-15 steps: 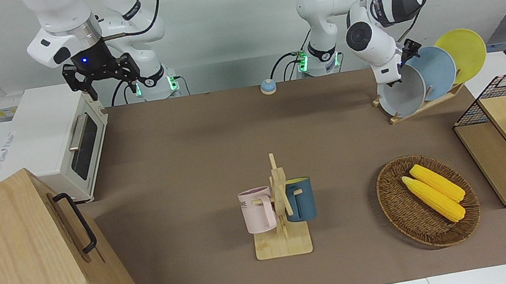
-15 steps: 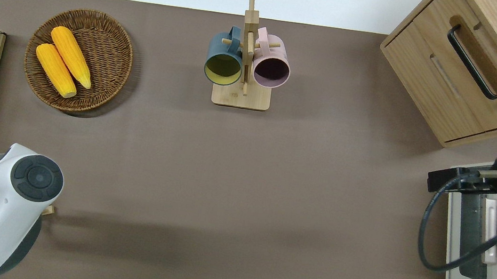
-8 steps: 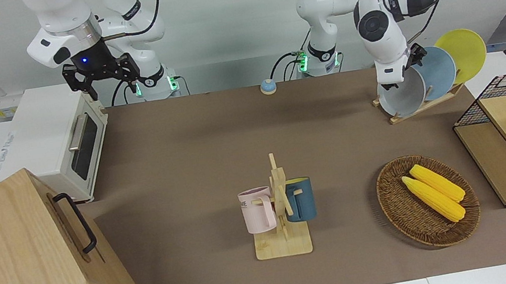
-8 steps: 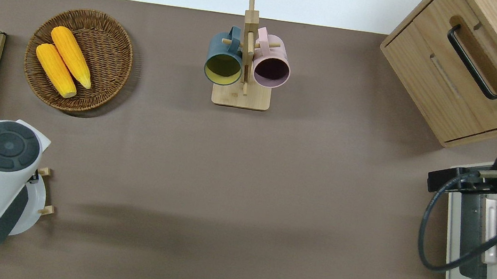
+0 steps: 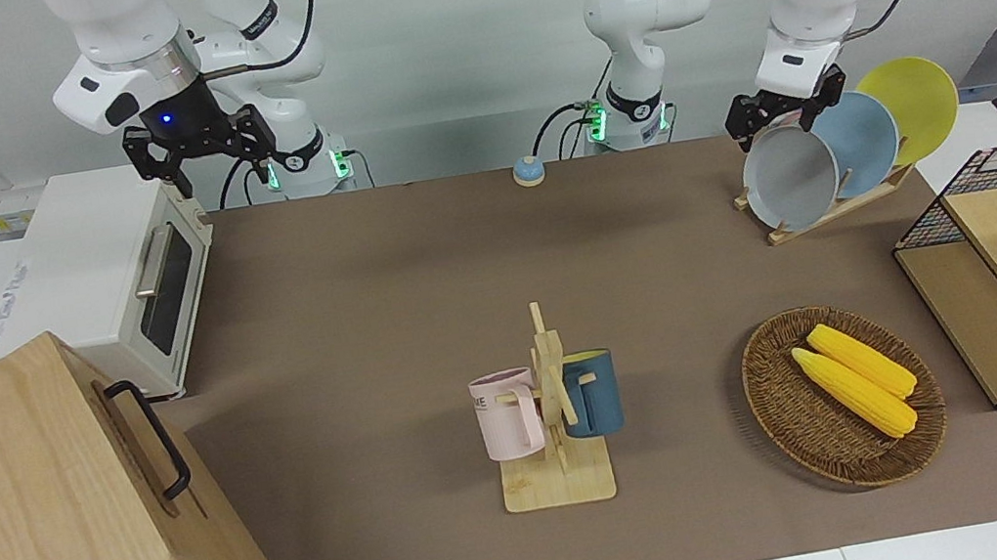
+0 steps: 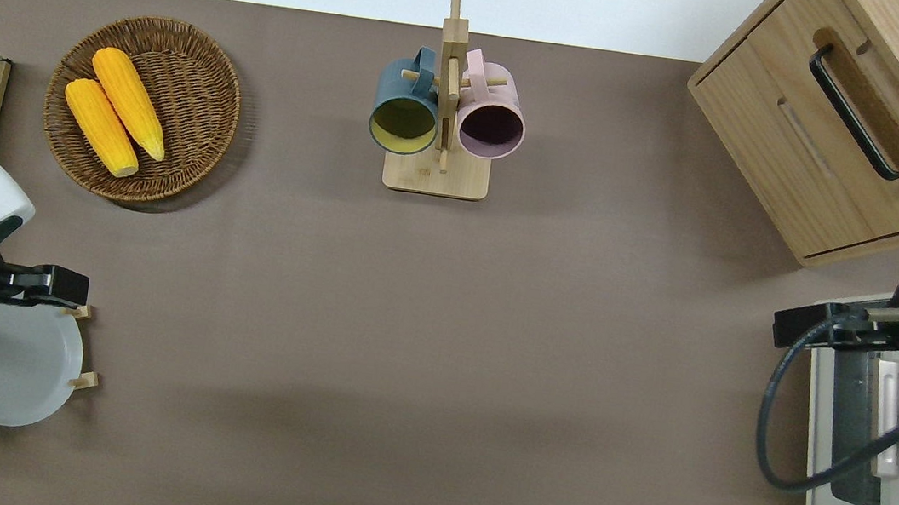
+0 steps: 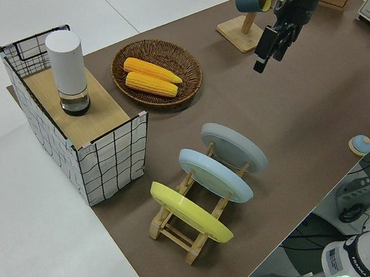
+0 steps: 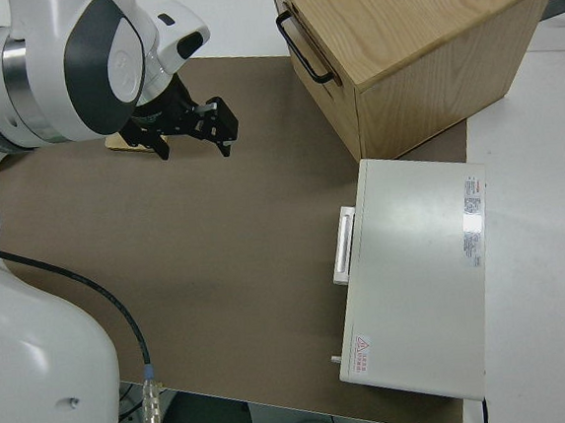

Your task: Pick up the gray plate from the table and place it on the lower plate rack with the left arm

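Gray plate [image 5: 790, 177] slotted in lower plate rack [image 5: 830, 214], wide-spread left gripper [image 5: 786, 109] clear at its twelve o'clock rim.

From my seat I see the right arm's gripper [image 8: 192, 127] hanging over the brown table [image 8: 238, 265], its black fingers [image 8: 224, 129] spread apart with nothing between them. A white toaster oven [image 8: 422, 274] sits at the table's edge, its door handle [image 8: 343, 245] facing the open tabletop. Farther from the robots stands a wooden cabinet [image 8: 416, 41] with a black handle [image 8: 300, 44].
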{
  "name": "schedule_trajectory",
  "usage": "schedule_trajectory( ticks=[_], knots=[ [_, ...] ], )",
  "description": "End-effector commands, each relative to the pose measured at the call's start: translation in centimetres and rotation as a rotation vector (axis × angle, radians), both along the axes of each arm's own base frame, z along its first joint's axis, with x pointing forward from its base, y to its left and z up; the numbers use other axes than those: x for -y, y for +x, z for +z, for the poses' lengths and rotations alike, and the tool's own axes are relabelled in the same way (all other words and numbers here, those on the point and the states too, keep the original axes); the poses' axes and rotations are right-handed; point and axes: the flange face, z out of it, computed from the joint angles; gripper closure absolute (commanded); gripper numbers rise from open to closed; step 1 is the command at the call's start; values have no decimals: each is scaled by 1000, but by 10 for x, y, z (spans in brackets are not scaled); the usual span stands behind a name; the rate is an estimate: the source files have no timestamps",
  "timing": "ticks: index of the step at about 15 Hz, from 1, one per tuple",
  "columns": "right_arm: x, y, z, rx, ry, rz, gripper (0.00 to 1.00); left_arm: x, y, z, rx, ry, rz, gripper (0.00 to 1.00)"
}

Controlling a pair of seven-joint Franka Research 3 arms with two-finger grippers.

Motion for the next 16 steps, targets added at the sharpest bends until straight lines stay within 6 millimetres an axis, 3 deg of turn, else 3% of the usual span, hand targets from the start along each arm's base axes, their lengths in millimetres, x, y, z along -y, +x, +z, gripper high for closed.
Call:
schedule_trajectory(
  ticks=[1,8,16],
  knots=[
    [-1,-3,3,-7,6,0,13,13,1,10,-6,-129,-53,11],
    [-1,-3,3,-7,6,2,13,25,-4,21,-3,-206,-165,2],
    [0,-2,3,-7,6,-2,13,17,-13,27,-31,-123,-180,2]
  ],
)
